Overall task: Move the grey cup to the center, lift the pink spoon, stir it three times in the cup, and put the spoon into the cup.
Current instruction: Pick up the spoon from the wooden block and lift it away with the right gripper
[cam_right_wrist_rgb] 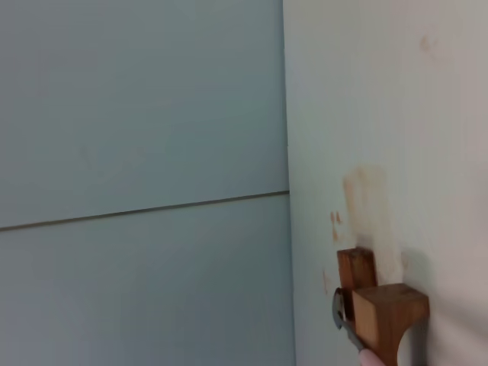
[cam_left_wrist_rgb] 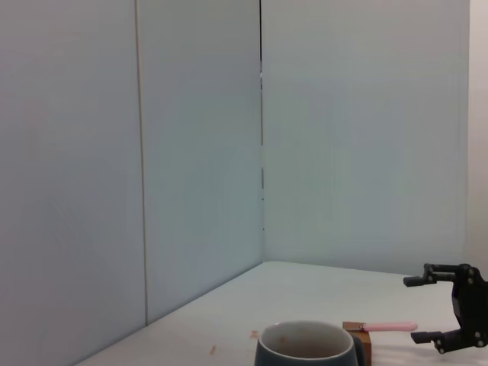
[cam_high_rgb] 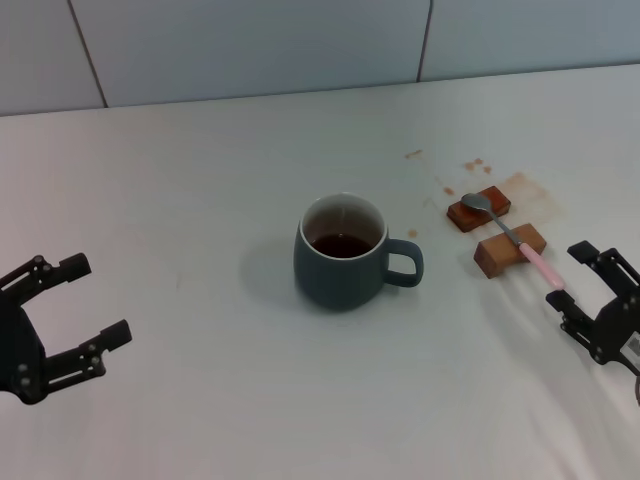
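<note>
Grey cup (cam_high_rgb: pixel 342 252) stands upright near the middle of the white table (cam_high_rgb: pixel 200 180), loop handle pointing to 3 o'clock, dark brown liquid visible inside; the centring step looks complete by its position. Pink spoon (cam_high_rgb: pixel 512 234) lies at roughly 3 o'clock from the cup, well apart from it, propped across two wooden blocks: metal bowl on the far block (cam_high_rgb: pixel 478 209), neck over the near block (cam_high_rgb: pixel 510 250), pink handle overhanging toward 5 o'clock. This raised rest keeps the handle clear of the table, presumably so fingers can close around it. Brown stains (cam_high_rgb: pixel 520 185) mark the table beside the blocks.

Right gripper (cam_high_rgb: pixel 590 300) sits just beyond the handle tip, fingers spread, holding nothing, aligned with the handle end; judged to be approaching for the lift. Left gripper (cam_high_rgb: pixel 60 325) hangs at about 8 o'clock from the cup, well apart, fingers spread and empty, apparently idle.

Risk noted: a misjudged closure could tip the spoon off its blocks
</note>
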Robot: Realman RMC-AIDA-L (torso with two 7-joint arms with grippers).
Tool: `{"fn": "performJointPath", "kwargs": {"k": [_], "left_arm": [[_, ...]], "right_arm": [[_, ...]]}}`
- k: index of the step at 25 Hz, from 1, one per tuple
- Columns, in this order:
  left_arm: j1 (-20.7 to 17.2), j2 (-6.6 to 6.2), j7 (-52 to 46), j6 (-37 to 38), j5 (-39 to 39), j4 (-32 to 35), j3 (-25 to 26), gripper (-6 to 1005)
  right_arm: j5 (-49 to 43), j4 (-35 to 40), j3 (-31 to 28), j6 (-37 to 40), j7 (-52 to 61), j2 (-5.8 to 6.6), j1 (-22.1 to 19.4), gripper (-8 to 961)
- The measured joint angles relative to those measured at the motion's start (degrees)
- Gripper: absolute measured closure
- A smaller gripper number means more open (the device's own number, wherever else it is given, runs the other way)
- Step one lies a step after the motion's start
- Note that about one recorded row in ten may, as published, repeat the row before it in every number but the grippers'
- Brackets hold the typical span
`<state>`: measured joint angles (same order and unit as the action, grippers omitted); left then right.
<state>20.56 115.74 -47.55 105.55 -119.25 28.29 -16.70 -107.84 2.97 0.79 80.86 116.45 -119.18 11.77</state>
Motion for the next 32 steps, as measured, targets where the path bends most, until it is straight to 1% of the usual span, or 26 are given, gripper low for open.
{"fn": "performJointPath", "kwargs": {"k": [7,21,29,32], "left_arm": [[-0.19,0.06,0.05,0.02,0.66,0.02,0.0,139],[-1.01,0.13,0.09,0.7,2.6,0.02,0.0,139],[-1.89,0.06,0.14,1.8,3.83,0.02,0.0,139],[-2.2,0.0,0.17,2.07,4.26,0.02,0.0,139]], "right_arm": [[0.0,0.08,0.63,-2.93,-0.09,0.0,1.81,163],[0.0,0.35,0.71,-4.0,-0.09,0.09,4.4,162],[0.0,0.25,0.79,-4.39,-0.09,0.04,4.83,163],[0.0,0.15,0.79,-4.65,-0.09,0.03,4.83,182]]}}
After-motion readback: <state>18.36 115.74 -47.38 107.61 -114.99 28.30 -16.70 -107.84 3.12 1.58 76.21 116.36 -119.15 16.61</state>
